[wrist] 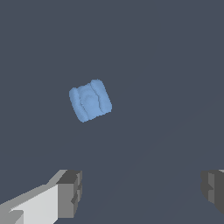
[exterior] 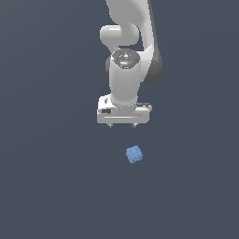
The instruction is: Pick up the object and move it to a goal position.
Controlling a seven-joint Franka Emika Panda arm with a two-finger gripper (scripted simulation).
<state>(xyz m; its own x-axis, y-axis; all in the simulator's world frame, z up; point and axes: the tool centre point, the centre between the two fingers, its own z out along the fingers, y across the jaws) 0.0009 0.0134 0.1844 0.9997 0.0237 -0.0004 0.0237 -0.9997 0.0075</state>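
Note:
The object (exterior: 134, 154) is a small light-blue, roughly cube-shaped piece with ridged faces, lying on the dark grey floor. It also shows in the wrist view (wrist: 90, 100), turned a little askew. My white gripper (exterior: 122, 126) hangs above and behind it, slightly toward the exterior view's left, pointing down. Its jaws stand wide apart and hold nothing. In the wrist view the gripper (wrist: 142, 192) shows two grey fingertips (wrist: 71, 192) far apart, with the object lying apart from them and outside the gap.
The dark grey floor (exterior: 51, 186) spreads flat all round. The white arm (exterior: 128, 42) rises behind the gripper to the frame's upper edge.

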